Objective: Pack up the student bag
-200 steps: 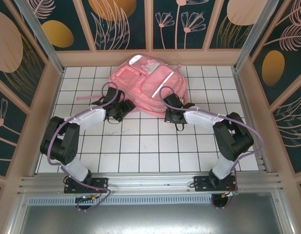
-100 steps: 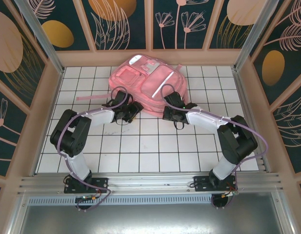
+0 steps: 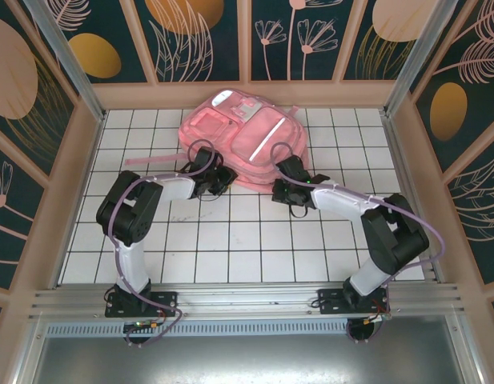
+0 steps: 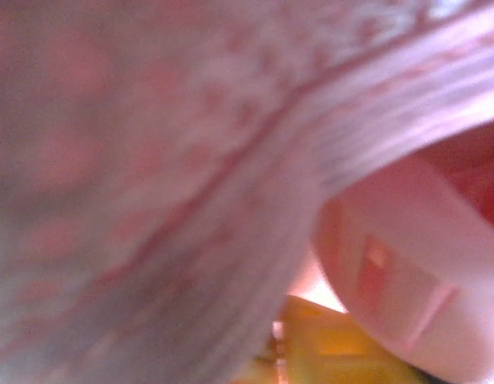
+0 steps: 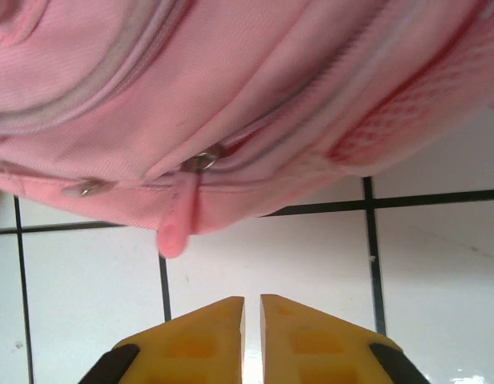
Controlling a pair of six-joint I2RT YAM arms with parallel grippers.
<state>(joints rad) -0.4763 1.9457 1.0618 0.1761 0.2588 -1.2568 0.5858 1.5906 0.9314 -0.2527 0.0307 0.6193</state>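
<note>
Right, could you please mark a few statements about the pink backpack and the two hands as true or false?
1. The student bag lies at the far middle of the tiled table. True.
2. The right hand is gripping the pink zip pull. False: the pull hangs free from the bag, beyond the fingertips, and nothing is between them.
3. The left hand and the right hand are both at the bag's near edge, one towards each side. True.
4. The bag stands upright on its base. False: it lies flat on the tiles, front pockets facing up.
</note>
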